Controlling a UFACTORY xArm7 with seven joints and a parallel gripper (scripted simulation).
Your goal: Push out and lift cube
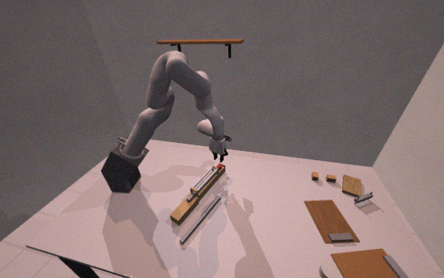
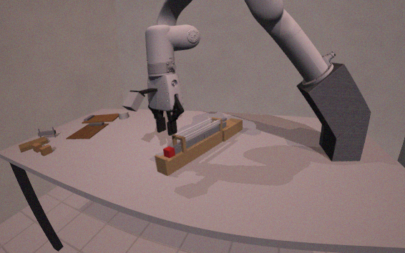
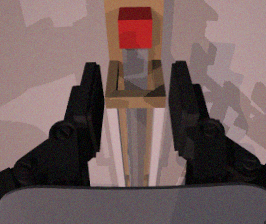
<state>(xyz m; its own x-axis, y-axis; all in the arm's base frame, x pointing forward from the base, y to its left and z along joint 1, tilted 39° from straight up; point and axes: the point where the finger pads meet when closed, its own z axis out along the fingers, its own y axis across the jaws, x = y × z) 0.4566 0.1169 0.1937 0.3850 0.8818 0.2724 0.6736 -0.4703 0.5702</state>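
The red cube (image 1: 219, 166) (image 2: 169, 151) (image 3: 134, 27) rests on the short ledge at one end of the long wooden channel (image 1: 197, 192) (image 2: 199, 141), just outside the channel's end frame and behind the raised lip. My gripper (image 1: 218, 157) (image 2: 166, 129) (image 3: 136, 81) hangs above that end of the channel, pointing down, a little short of the cube and well above it. Its fingers stand partly open with nothing between them. In the wrist view they straddle the channel's width from above.
A thin grey rod (image 1: 200, 220) lies on the table beside the channel. Wooden boards (image 1: 330, 221) and small blocks (image 1: 323, 177) lie far off to one side. The robot's dark base (image 2: 339, 114) stands off to the channel's other side.
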